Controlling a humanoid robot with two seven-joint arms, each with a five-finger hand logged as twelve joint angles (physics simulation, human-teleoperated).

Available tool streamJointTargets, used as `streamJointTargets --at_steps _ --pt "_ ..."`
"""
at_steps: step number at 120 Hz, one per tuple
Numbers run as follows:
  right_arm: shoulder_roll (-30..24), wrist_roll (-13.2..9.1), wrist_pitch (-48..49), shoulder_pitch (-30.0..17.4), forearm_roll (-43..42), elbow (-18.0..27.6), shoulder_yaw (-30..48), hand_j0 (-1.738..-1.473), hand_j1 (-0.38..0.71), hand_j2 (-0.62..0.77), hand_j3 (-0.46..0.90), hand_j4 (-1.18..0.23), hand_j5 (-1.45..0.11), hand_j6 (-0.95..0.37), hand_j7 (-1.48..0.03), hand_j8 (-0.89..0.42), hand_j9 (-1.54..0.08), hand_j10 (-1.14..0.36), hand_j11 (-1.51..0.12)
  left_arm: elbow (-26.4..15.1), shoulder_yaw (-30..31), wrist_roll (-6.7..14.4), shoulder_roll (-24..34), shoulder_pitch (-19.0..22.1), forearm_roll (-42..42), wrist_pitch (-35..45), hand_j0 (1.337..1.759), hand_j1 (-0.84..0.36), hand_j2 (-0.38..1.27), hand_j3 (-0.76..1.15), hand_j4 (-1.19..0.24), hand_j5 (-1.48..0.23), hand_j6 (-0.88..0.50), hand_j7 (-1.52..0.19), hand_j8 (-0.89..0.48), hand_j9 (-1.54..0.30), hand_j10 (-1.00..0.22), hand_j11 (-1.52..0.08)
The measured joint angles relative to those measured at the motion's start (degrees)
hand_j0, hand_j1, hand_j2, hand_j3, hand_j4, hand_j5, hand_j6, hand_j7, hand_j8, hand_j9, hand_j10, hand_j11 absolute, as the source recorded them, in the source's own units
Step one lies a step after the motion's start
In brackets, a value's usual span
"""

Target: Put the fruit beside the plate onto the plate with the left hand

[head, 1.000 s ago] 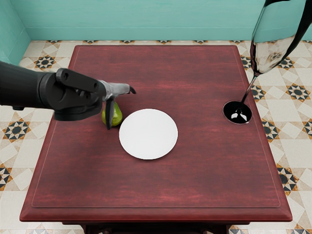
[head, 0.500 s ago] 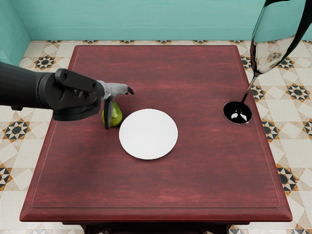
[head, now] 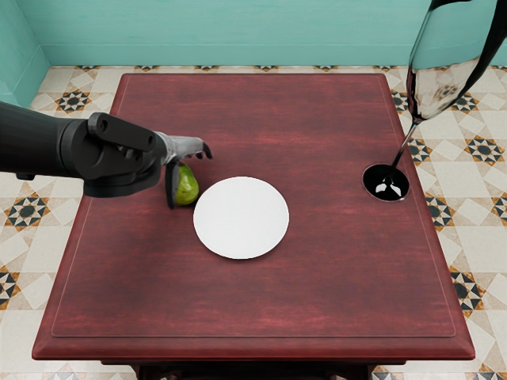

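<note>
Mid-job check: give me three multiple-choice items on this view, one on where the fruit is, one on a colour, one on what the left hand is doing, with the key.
1. Where is the pear relative to the plate?
A) on it
B) on the table, just left of its rim
C) at the table's front edge

2. What colour is the plate?
A) white
B) blue
C) black

3. What is the left hand doing?
A) holding the pear above the plate
B) lying flat on the plate
C) poised over the pear, fingers spread, thumb down the pear's left side

Key:
1 B, the pear sits on the wood beside the rim, not on the plate.
2 A, the disc is plain white.
3 C, the pear rests on the table under the hand, not lifted.
</note>
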Motion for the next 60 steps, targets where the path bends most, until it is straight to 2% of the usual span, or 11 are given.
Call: streamJointTargets --at_steps 60 --pt "0.0 0.0 0.0 0.0 0.0 0.0 0.0 -1.658 -0.35 0.00 0.00 0.00 0.00 0.00 0.00 0.00 0.00 0.00 0.00 -0.1 0.2 0.2 0.0 0.5 0.1 0.0 1.658 0.04 0.05 0.00 -0.26 -0.33 -0.26 -0.33 -0.26 -0.33 -0.26 -0.33"
